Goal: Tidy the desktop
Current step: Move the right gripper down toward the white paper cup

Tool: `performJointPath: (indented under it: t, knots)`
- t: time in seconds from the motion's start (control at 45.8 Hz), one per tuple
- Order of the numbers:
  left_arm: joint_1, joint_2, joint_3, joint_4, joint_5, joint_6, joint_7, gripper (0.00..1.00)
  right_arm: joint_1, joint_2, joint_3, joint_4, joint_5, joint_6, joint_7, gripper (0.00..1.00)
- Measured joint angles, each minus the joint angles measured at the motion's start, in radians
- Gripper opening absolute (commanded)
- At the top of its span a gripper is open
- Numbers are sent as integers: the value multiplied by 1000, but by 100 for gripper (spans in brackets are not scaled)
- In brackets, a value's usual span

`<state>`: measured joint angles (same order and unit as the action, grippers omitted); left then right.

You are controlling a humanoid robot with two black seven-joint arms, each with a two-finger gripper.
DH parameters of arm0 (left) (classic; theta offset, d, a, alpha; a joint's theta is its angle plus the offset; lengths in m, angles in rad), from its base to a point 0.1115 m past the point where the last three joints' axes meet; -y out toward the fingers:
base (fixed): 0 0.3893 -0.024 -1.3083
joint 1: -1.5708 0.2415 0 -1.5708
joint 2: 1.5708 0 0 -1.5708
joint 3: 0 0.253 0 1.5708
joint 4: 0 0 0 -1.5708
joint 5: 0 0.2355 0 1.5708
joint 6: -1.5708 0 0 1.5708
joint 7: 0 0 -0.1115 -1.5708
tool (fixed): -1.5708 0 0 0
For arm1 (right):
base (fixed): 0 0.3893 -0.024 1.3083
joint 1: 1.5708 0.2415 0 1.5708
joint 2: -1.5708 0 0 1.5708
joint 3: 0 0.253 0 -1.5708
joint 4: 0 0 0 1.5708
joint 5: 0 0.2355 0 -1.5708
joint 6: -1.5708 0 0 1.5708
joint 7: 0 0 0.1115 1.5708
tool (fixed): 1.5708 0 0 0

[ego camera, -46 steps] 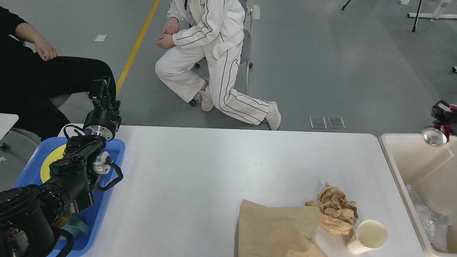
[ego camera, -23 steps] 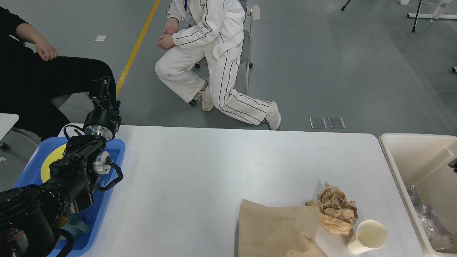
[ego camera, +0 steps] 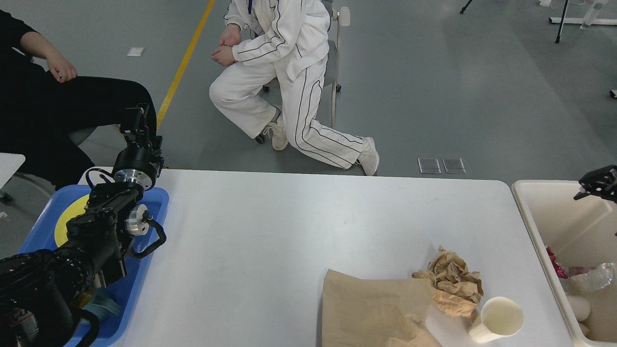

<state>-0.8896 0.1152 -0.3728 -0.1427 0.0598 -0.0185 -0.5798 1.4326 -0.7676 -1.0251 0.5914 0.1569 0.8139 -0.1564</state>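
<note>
The white desktop (ego camera: 289,231) fills the middle of the head view. Near its front right lie a flat sheet of brown paper (ego camera: 371,313), a crumpled brown paper ball (ego camera: 453,282) and a white paper cup (ego camera: 499,318) standing upright. My left gripper (ego camera: 137,121) is raised above the desktop's far left corner; it is dark against dark trousers, so its fingers cannot be told apart. My right gripper (ego camera: 590,185) shows at the right edge over the beige bin (ego camera: 530,207), open and holding nothing.
A blue tray (ego camera: 154,202) with a yellow plate (ego camera: 62,226) sits at the left under my left arm. The bin holds clear plastic wrap (ego camera: 590,277) and a red item (ego camera: 553,255). Two people sit beyond the far edge.
One second ago my right gripper held a red can over the bin. It dropped out of view, then returned empty. A red item now lies in the bin. The left arm has not moved.
</note>
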Motion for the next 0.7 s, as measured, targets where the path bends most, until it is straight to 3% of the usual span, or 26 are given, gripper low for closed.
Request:
performJointPath:
  t: [0.131,0.415,0.546,0.699]
  knots:
    - [0,0,0,0,0,0,0,97,191,-46,-68,149,-9,116,-5,100]
    - [0,0,0,0,0,1,0,97,456,-59,-197,439,-21,139,-7,100]
    - [0,0,0,0,0,1,0,97,477,-44,-220,460,-50,132,-8,100]
    - [0,0,0,0,0,1,0,97,372,-34,-212,459,-88,104,-8,100]
